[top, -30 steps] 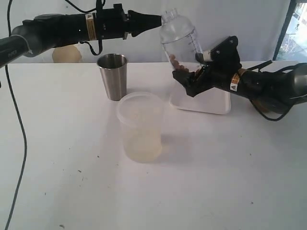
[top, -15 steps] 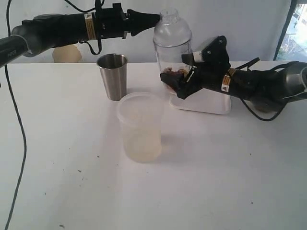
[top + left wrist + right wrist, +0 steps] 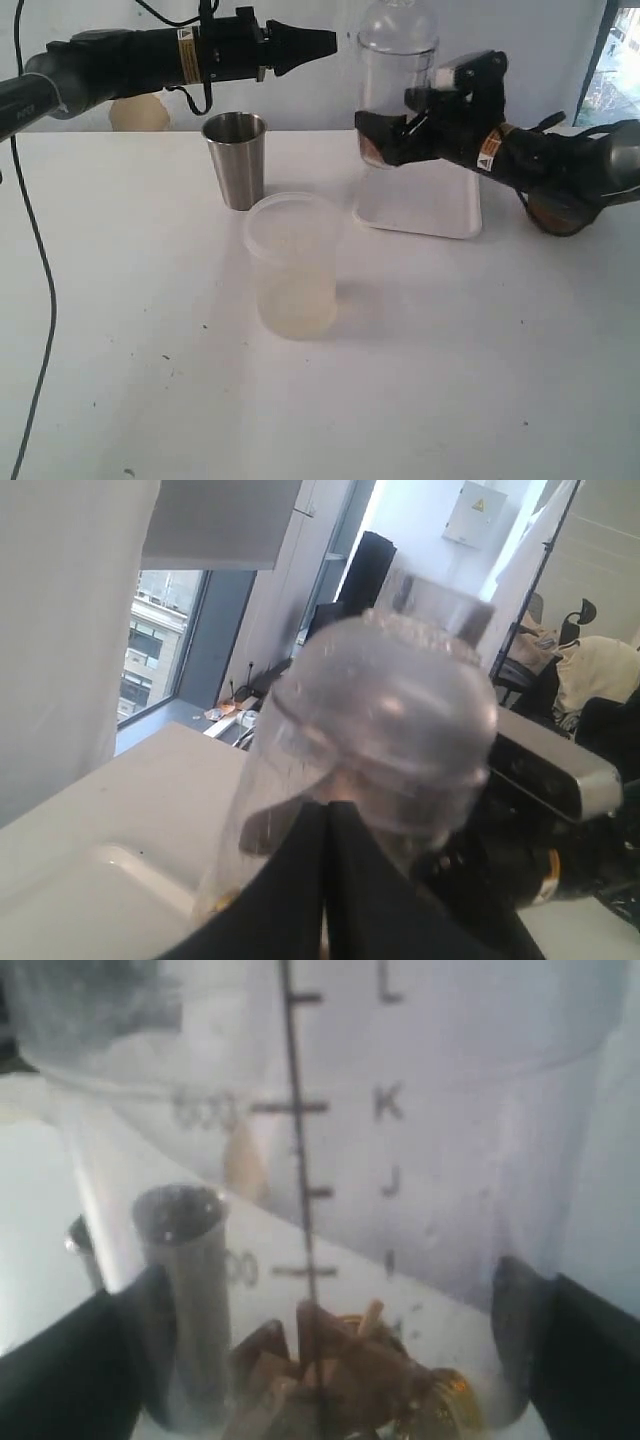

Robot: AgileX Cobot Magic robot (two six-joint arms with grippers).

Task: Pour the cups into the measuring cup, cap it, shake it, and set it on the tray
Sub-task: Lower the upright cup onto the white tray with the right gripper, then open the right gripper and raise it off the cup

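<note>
The measuring cup (image 3: 396,95) is a clear cylinder with a domed clear cap (image 3: 398,25), held upright above the far edge of the white tray (image 3: 440,215). My right gripper (image 3: 385,140) holds its lower part. In the right wrist view the black scale (image 3: 296,1150) runs down its wall, brown pieces (image 3: 340,1380) lie at its bottom, and a finger (image 3: 60,1370) shows at each side. My left gripper (image 3: 327,42) is shut and empty, pointing at the cap (image 3: 385,715) from a short way off. The steel tumbler (image 3: 236,160) stands upright. The wooden cup is partly hidden behind the right arm.
A wide frosted plastic container (image 3: 292,265) stands in front of the tumbler, near the table's middle. A pale rounded object (image 3: 135,112) sits behind the left arm at the table's back edge. The right arm (image 3: 560,170) stretches over the table's right side.
The right gripper has lifted the measuring cup and turned it from tilted to upright. The left arm has not moved.
</note>
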